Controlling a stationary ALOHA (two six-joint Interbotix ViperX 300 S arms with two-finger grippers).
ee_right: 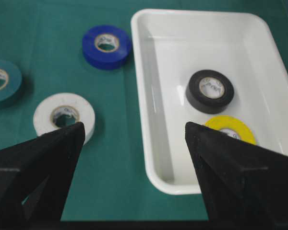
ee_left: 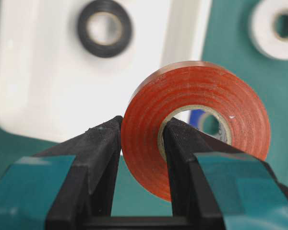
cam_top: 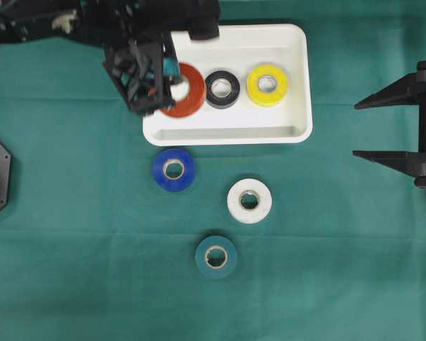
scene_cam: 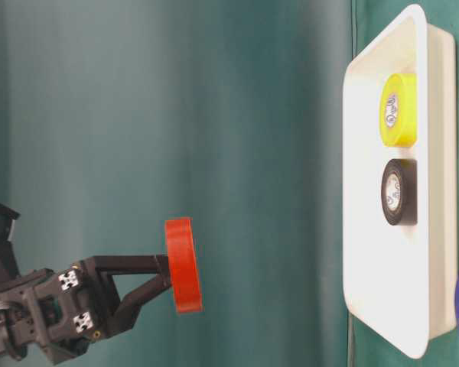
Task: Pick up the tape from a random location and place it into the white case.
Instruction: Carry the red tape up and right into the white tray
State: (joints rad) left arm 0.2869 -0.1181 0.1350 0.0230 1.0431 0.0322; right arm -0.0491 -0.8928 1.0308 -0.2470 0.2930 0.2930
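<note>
My left gripper (cam_top: 160, 85) is shut on a red tape roll (cam_top: 187, 96), one finger outside the roll and one through its hole, as the left wrist view (ee_left: 201, 96) shows. It holds the roll in the air over the left part of the white case (cam_top: 227, 135); the table-level view shows the roll (scene_cam: 182, 265) well clear of the case (scene_cam: 367, 191). A black roll (cam_top: 222, 89) and a yellow roll (cam_top: 267, 84) lie in the case. My right gripper (cam_top: 356, 130) is open and empty, right of the case.
Three rolls lie on the green cloth in front of the case: blue (cam_top: 174, 170), white (cam_top: 249, 200) and teal (cam_top: 216, 256). The right wrist view shows the case's near corner (ee_right: 153, 120) between my open fingers.
</note>
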